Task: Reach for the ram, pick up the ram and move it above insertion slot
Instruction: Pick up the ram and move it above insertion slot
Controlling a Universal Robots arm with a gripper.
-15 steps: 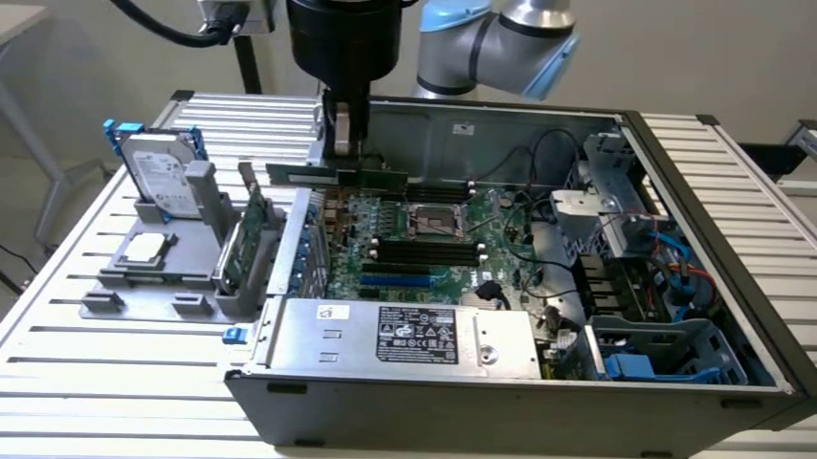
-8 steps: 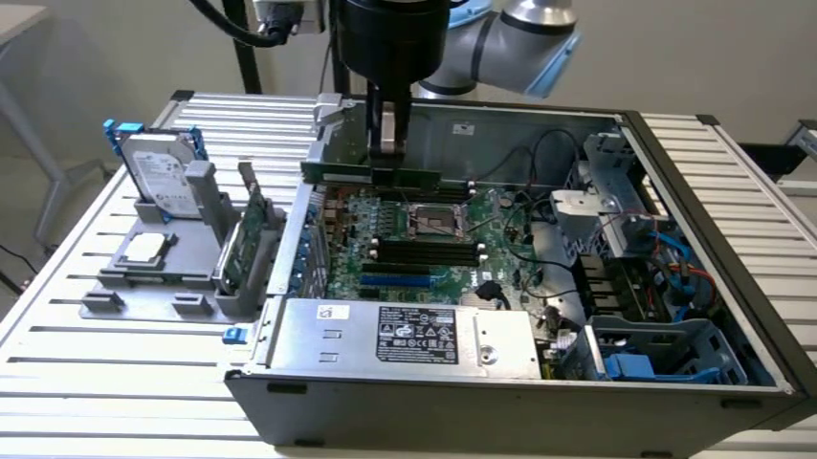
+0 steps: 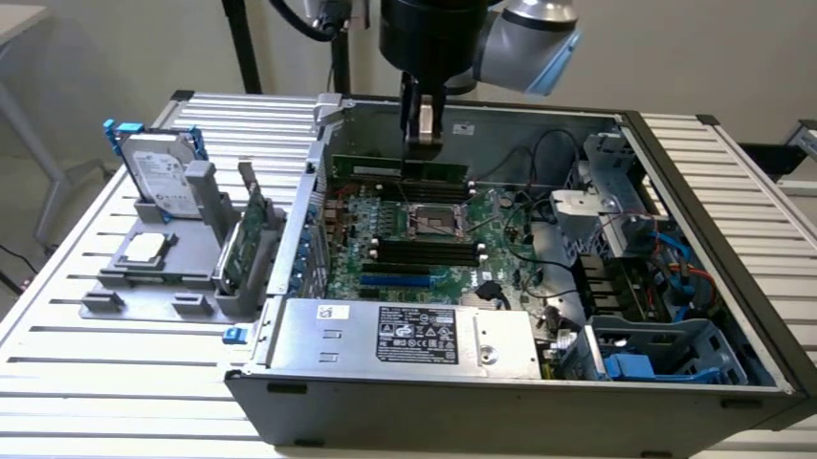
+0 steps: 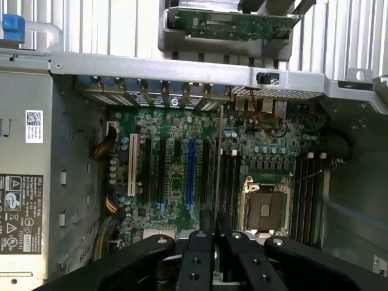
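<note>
Overhead, tool [image 3: 423, 143] clamped on the ram [image 3: 411, 171] above the motherboard [image 3: 422, 239], slatted metal table [image 3: 153, 363], pale wall.

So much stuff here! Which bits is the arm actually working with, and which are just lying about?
Part of the job:
- the ram, a thin green stick held in the pincer over the motherboard
- the dark memory slots beside the CPU socket

Just lying about:
- the hard drive standing in the grey holder outside the case
- the green expansion card next to it
- the power supply
</note>
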